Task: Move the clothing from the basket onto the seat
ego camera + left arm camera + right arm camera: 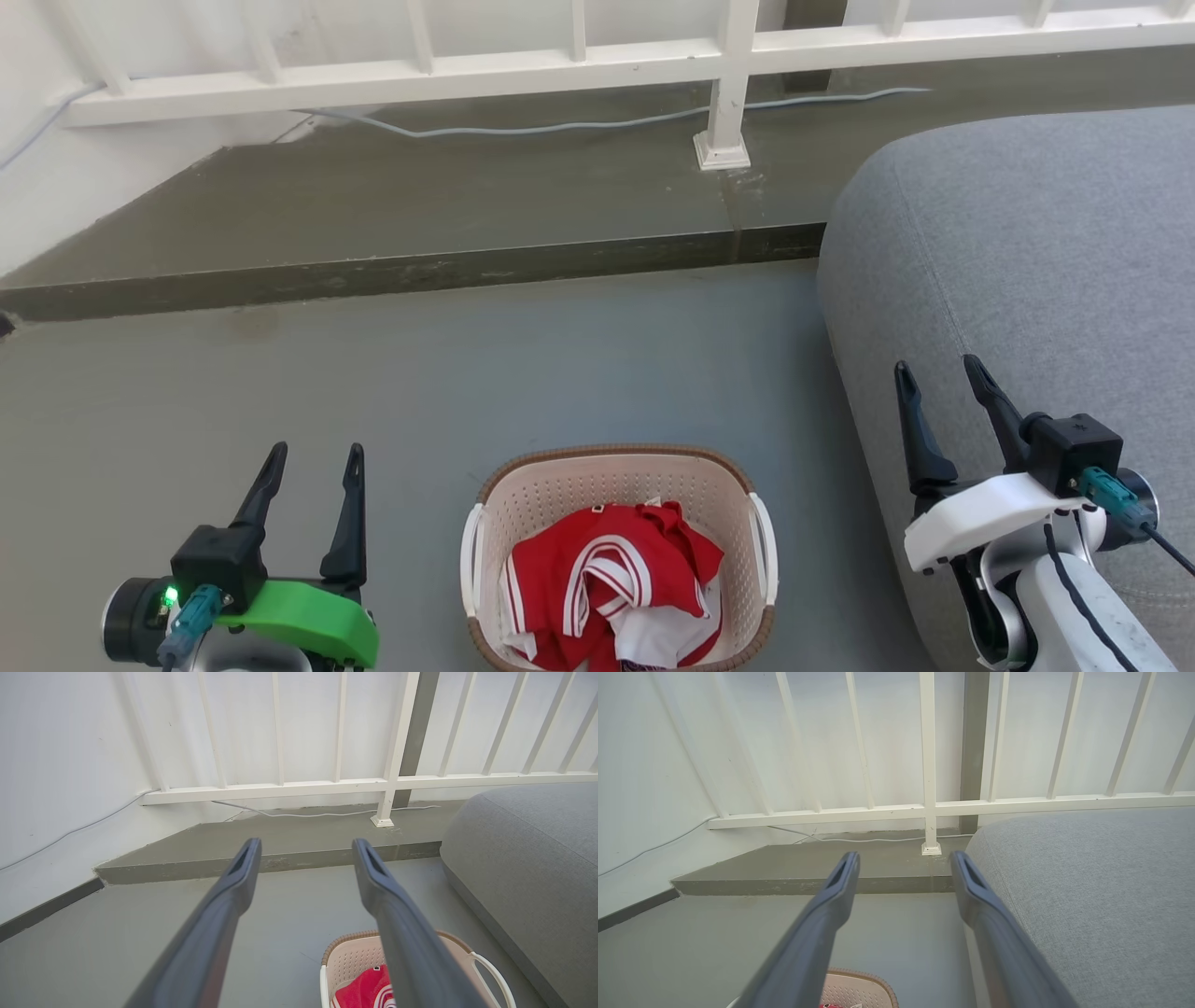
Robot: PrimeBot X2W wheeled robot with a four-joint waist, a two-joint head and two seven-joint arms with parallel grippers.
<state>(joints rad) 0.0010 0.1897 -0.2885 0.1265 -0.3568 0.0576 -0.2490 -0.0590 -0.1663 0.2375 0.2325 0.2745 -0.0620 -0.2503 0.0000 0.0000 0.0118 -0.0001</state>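
Not started: clothing (611, 579) in the basket (616, 452), none on the seat (1027, 280) (right of basket). Jaws wide, empty: left gripper (316, 453), right gripper (935, 366).

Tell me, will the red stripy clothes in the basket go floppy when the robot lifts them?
Probably floppy: the red soft-fabric clothing with white stripes lies crumpled in the cream perforated plastic basket. It likely dangles and may drag another piece, since the heap looks tangled.

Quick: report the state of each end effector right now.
Left end effector: open, holding nothing.
Right end effector: open, holding nothing.
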